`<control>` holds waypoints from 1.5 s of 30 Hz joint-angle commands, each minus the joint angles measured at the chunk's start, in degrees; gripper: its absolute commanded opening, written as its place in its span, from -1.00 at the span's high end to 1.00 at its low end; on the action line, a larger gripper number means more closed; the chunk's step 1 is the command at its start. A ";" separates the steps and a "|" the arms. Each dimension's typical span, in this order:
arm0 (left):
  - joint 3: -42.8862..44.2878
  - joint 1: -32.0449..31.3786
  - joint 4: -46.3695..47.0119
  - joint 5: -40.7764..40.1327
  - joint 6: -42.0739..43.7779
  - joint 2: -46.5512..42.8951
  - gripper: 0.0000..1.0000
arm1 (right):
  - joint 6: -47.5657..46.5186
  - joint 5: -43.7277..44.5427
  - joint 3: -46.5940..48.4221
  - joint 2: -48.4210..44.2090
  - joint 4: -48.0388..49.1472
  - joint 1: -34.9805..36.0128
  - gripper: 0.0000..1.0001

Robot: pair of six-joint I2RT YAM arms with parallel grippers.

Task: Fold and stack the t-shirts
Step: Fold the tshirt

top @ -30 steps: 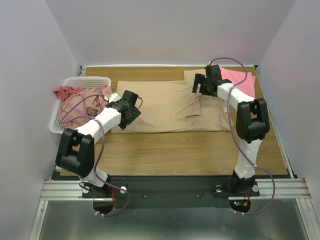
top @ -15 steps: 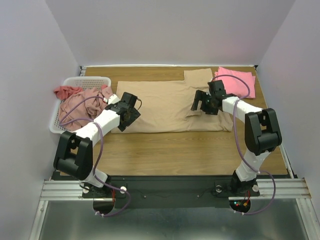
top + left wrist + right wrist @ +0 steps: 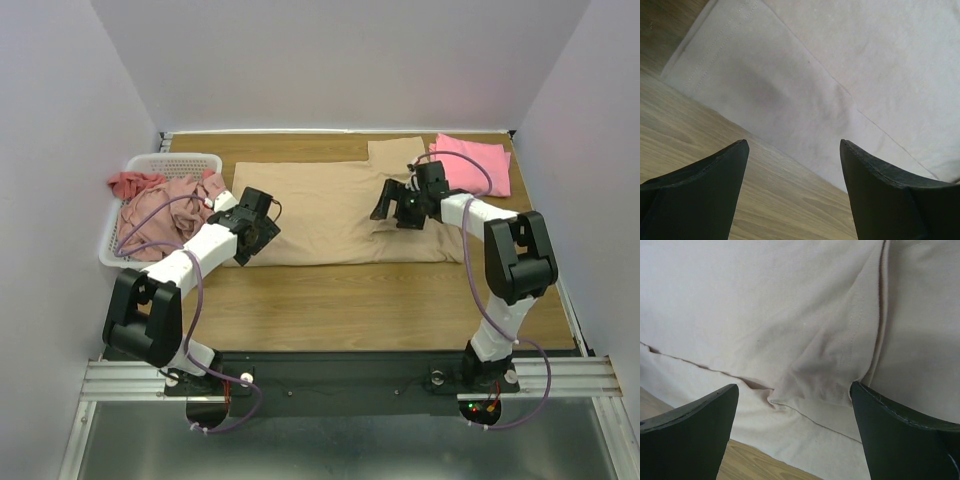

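1. Left gripper (image 3: 795,145): jaws spread, empty. The hem corner of the tan t-shirt (image 3: 320,205) lies just ahead, beneath them.
2. Right gripper (image 3: 795,387): jaws wide, empty, directly above its folded-in sleeve.
3. Tan t-shirt: flat, long axis running gripper to gripper. Hem apparently at left jaws, sleeves at right.
4. Pink t-shirt (image 3: 478,160): folded, beyond right jaws.

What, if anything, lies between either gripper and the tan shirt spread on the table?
Nothing visible does. The left gripper hangs open over the near left edge of the tan shirt. The right gripper is open over a crease by its sleeve. Each wrist view shows only bare cloth and table between the fingers.
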 commanded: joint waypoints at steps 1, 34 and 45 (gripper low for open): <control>-1.06 -0.31 -0.13 -0.92 -0.26 -3.30 -0.71 | 1.07 -3.76 1.60 1.69 3.48 0.72 -1.00; -3.43 -0.31 0.49 -0.39 1.85 -7.79 -0.72 | -4.38 28.57 -1.38 -8.15 -3.35 6.52 -0.99; -3.79 -0.31 0.75 -0.74 1.85 -8.05 -0.72 | -1.04 26.83 0.54 -2.53 -4.07 5.29 -0.26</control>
